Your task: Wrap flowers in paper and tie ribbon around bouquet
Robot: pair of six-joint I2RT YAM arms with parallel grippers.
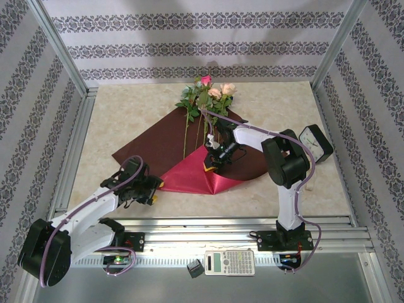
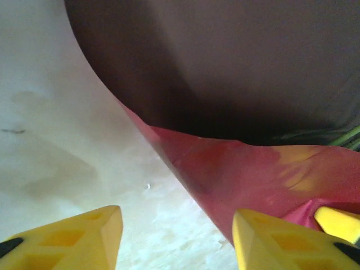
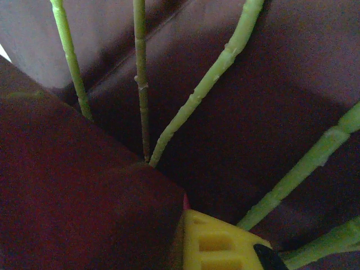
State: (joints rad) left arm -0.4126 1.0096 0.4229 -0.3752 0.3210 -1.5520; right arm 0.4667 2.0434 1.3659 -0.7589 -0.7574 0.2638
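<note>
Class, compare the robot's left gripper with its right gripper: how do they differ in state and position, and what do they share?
The left gripper stands open, with the table visible between its tips; the right gripper is shut on the raised red fold of the paper. The left gripper sits at the paper's near edge; the right gripper sits further in, by the flower stems. Both have yellow fingers.

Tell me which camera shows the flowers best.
The top external view: the flowers show whole, pink and peach blooms at the far end, lying across the paper. The right wrist view gives their bare green stems close up; the left wrist view catches a sliver of them at its right edge.
</note>
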